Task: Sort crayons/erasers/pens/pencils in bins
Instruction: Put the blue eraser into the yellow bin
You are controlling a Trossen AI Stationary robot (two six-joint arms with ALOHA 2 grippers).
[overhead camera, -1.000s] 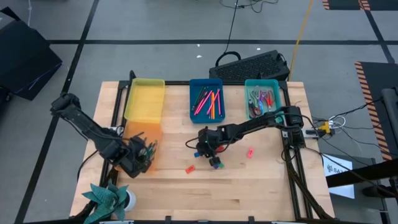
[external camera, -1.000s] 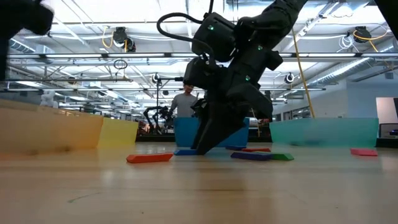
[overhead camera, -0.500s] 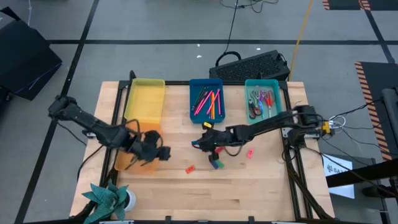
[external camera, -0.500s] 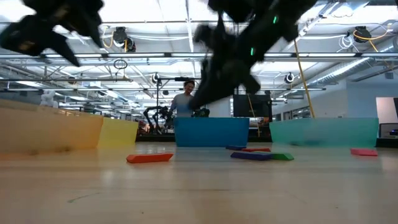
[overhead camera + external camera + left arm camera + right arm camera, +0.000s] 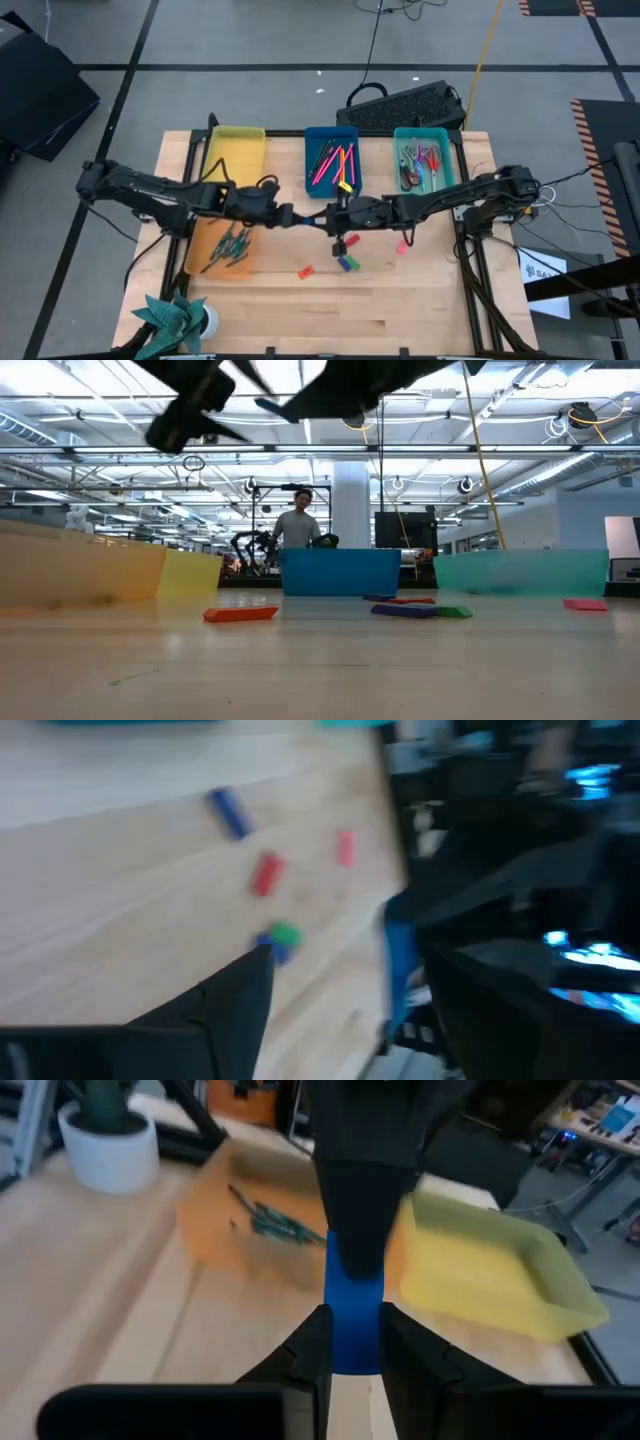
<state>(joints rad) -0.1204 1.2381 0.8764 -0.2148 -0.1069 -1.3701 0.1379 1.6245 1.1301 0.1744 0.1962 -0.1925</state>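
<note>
At frame centre, the left gripper [image 5: 288, 215] and the right gripper [image 5: 325, 217] meet tip to tip above the table [image 5: 430, 300]. Below them lie loose erasers [image 5: 345, 263]. The yellow bin [image 5: 234, 160], blue bin [image 5: 331, 160] and teal bin [image 5: 422, 157] line the upper edge; the orange bin [image 5: 224, 247] sits lower left.

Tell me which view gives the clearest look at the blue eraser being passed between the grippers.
The right wrist view: the blue eraser fills the centre, pinched in the right gripper, with the left gripper open around it. The left wrist view shows it blurred. The high view shows it only as a small blue spot between the grippers; the low view misses it.
</note>
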